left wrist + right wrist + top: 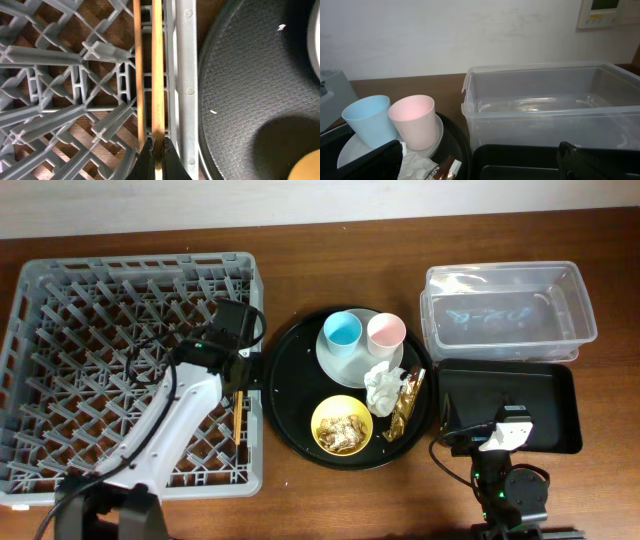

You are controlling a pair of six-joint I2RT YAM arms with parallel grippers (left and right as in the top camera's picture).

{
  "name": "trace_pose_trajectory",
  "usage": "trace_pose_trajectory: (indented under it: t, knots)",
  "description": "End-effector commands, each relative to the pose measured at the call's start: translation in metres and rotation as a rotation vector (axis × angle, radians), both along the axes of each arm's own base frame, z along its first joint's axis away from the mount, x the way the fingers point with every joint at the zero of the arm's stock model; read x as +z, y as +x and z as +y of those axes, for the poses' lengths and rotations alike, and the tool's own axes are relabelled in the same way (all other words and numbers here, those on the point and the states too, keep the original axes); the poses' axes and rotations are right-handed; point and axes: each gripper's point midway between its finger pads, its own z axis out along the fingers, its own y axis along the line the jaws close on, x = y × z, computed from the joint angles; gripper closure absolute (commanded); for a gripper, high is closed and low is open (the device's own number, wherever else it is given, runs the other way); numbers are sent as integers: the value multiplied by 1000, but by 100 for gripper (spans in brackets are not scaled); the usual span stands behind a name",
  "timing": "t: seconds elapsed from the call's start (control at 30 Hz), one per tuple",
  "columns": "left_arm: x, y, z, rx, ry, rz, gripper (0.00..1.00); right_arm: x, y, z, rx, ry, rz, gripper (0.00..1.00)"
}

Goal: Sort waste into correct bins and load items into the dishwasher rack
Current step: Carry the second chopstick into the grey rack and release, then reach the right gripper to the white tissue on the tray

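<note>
My left gripper (238, 375) (158, 155) is shut on one wooden chopstick (157, 65) low inside the right edge of the grey dishwasher rack (60, 310); the second chopstick (139, 65) lies beside it. The plate (335, 360) holds the blue cup (342, 331) and pink cup (385, 331). The napkin (381, 385), gold wrapper (406, 405) and yellow bowl (320, 412) of food scraps (345, 430) sit close by. The clear tub (585, 310) and shallow black tray (555, 395) are at the right. My right gripper (508, 432) (480, 165) is open and empty over the black tray's front edge.
The plate, the cups, the bowl and the waste all sit on a large round black tray (290, 390) between the rack and the bins. Its rim almost touches the rack wall (182, 75). The clear tub holds nothing.
</note>
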Motion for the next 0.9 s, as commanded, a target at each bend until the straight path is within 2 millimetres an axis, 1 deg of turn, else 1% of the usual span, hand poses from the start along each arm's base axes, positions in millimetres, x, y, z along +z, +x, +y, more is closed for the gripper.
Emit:
trace_pose_trajectory:
  t: [0.0, 0.07, 0.1, 0.13, 0.17, 0.2, 0.27, 0.33, 0.4, 0.43, 0.47, 0.53, 0.57, 0.6, 0.63, 0.67, 0.7, 0.77, 0.8, 0.87]
  knots:
    - [-3, 1, 5, -4, 30, 1, 99, -4, 0, 1, 6, 0, 9, 1]
    - [-3, 1, 5, -4, 28, 2, 99, -4, 0, 1, 6, 0, 9, 1]
    - [-3, 1, 5, 3, 26, 1, 88, -4, 0, 1, 6, 0, 9, 1]
    - [-3, 1, 5, 2, 26, 1, 71, -4, 0, 1, 6, 0, 9, 1]
    - [-3, 1, 5, 3, 26, 1, 69, -4, 0, 1, 6, 0, 9, 1]
    - [-3, 1, 5, 2, 26, 1, 64, -4, 0, 1, 6, 0, 9, 1]
    - [-3, 1, 5, 3, 26, 2, 58, -4, 0, 1, 6, 0, 9, 1]
    - [-1, 0, 5, 20, 19, 2, 57, -4, 0, 1, 6, 0, 9, 1]
    - [14, 1, -3, 28, -39, -27, 57, -4, 0, 1, 6, 0, 9, 1]
    - [27, 2, -12, 10, -95, -49, 56, -4, 0, 1, 6, 0, 9, 1]
    - [44, 3, -22, -13, -160, -81, 53, -4, 0, 1, 6, 0, 9, 1]
    - [72, 2, -36, -50, -250, -133, 49, -3, 0, 1, 6, 0, 6, 1]
    - [90, -3, -43, -77, -306, -166, 40, -3, 0, 1, 6, 0, 6, 1]
    - [99, -8, -46, -91, -332, -177, 34, -3, 0, 1, 6, 0, 6, 1]
    - [105, -16, -45, -95, -341, -178, 21, -3, 0, 1, 6, 0, 6, 2]
    - [109, -23, -43, -95, -339, -175, 13, -3, 0, 2, 7, 0, 6, 1]
    - [111, -32, -39, -91, -332, -163, 2, -2, 0, 7, 39, 18, 3, 1]
    - [111, -39, -37, -89, -327, -144, 1, 0, -3, 29, 167, 27, 6, 1]
    - [109, -40, -37, -87, -325, -135, 1, 4, -7, 36, 208, 42, 24, 1]
    - [108, -42, -36, -86, -323, -128, 1, 28, -17, 35, 202, 73, 50, 1]
